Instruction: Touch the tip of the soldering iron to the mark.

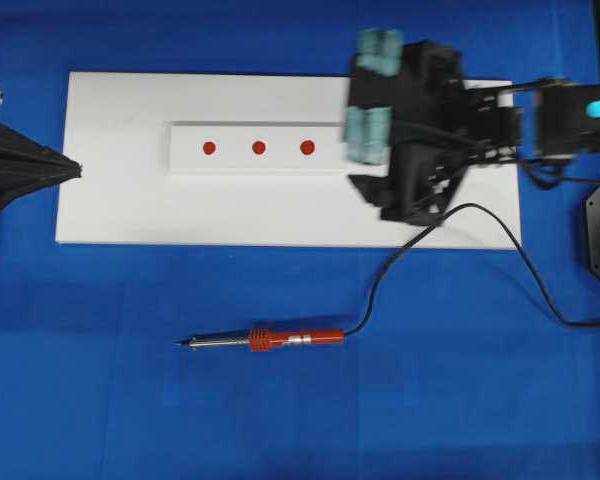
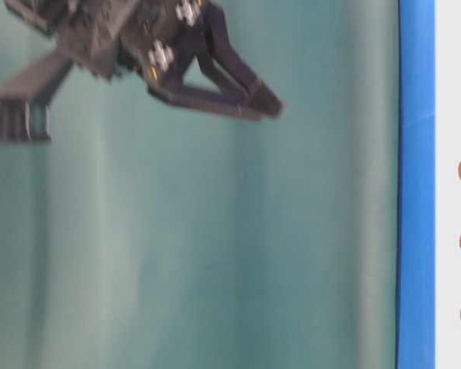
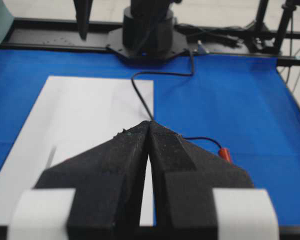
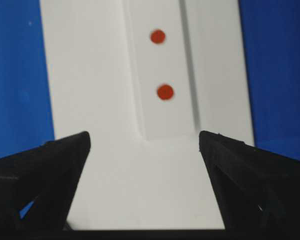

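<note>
In the overhead view, the soldering iron (image 1: 280, 340) lies flat on the blue cloth (image 1: 280, 420), below the white board (image 1: 120, 200) and well apart from it. The tip (image 1: 183, 344) points to the left, and the black cord (image 1: 420, 235) goes from the handle up and to the right. On the board sits a raised white strip (image 1: 250, 148) with three red marks (image 1: 258, 148) in a row. The right gripper (image 1: 370, 95) hangs over the right end of the board (it looks blurred), jaws spread wide, nothing between them. The left gripper (image 1: 75, 170) hangs high at the left edge of the board, jaws pressed together.

The table-level view shows a dark gripper (image 2: 265, 100) high up, and the marks at the right edge.

In the left wrist view, the left fingers (image 3: 115, 170) meet at their points, empty; the iron's red handle end shows just behind them.

In the right wrist view, the two right fingers (image 4: 50, 170) stand far apart, and two marks (image 4: 165, 92) lie on the strip beyond them.
</note>
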Controlling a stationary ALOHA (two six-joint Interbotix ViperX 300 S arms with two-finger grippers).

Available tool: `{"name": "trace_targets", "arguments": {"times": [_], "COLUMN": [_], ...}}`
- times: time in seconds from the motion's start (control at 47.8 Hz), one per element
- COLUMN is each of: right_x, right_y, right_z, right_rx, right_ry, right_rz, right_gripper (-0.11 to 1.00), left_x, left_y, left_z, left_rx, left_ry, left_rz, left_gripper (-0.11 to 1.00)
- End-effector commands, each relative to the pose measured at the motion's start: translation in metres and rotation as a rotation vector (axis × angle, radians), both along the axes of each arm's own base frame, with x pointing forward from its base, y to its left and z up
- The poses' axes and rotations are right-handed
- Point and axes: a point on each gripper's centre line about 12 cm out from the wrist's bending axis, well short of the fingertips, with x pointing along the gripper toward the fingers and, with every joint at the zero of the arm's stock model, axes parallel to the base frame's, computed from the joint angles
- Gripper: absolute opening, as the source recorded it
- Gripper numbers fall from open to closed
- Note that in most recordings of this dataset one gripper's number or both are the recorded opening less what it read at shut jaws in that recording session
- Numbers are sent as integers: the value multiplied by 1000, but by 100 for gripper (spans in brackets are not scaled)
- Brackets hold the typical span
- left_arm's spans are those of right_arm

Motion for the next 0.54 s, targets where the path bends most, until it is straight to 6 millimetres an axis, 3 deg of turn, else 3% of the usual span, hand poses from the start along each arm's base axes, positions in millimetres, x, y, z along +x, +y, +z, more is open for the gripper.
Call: {"name": "trace_targets", "arguments": {"times": [0.0,0.335,0.524], "right_x": [-18,-100,-133], "right_y": [0,4,5], "right_z": [21,53,54], "right_rx": [-3,-4,-7], "right_ry": [-82,-309,-373], "right_rz": [4,20,22], "right_gripper": [94,94,94], "left_x": [1,1,1], "left_y": [0,0,0], "left_z": [4,4,4], "left_rx": [1,4,18], "left_ry": [-14,-15,-14], "left_rz": [-2,-2,-1], "left_gripper": [0,0,0]}}
